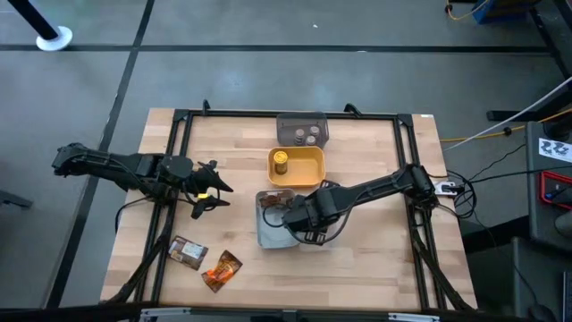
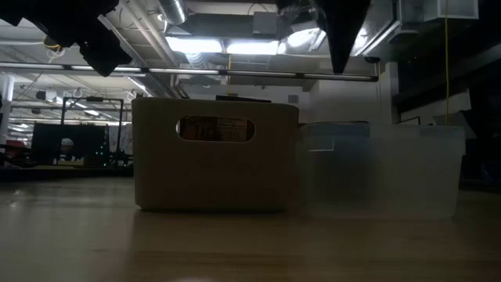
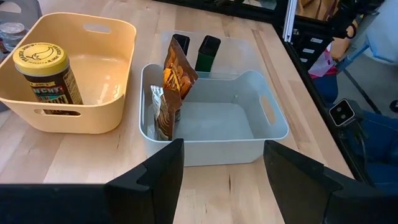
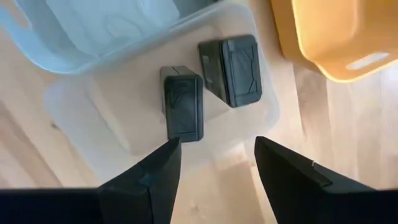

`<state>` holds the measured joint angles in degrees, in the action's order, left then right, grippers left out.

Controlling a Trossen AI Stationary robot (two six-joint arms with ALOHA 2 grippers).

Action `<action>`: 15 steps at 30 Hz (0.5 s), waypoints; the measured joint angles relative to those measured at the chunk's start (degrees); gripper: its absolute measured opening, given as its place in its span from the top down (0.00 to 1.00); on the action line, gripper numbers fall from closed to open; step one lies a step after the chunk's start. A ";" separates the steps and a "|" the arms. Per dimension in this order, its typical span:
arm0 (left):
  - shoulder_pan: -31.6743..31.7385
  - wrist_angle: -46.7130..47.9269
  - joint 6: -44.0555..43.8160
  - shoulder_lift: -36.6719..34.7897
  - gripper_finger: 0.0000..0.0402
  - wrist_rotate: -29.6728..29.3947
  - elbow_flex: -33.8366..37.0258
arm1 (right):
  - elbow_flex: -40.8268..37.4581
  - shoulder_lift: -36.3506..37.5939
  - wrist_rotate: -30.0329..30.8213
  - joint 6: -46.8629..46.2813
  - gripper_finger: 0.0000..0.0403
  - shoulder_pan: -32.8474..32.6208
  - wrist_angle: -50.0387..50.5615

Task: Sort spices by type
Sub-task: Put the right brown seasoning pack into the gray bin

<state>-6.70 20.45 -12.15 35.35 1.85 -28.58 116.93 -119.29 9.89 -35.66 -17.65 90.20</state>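
Spices: two dark grey cube boxes [image 4: 205, 87] in clear plastic tray [image 4: 74, 118] under right hand [image 4: 214, 165], fingers apart, empty; two foil packets [image 1: 204, 261] at desk's [image 1: 375, 259] seven o'clock; left hand [image 1: 207, 190] parted, empty, at nine o'clock.

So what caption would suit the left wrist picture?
Open left gripper faces pale-blue tray holding foil packets.
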 joint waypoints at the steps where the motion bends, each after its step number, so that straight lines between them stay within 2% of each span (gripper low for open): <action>1: -0.02 0.00 -0.32 0.00 0.49 0.01 0.00 | 0.82 0.03 0.00 -0.12 0.49 0.00 -0.02; 7: -0.01 -0.02 -5.52 -0.01 0.49 0.01 0.00 | 4.54 0.07 0.89 0.24 0.49 -0.85 -0.18; 15: -2.06 -2.23 -6.93 0.00 0.49 0.21 0.02 | 5.44 0.05 5.28 3.26 0.49 -4.29 -0.16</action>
<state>-8.76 18.22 -19.08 35.35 2.05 -28.56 122.37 -119.24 15.17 -32.40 -21.94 90.04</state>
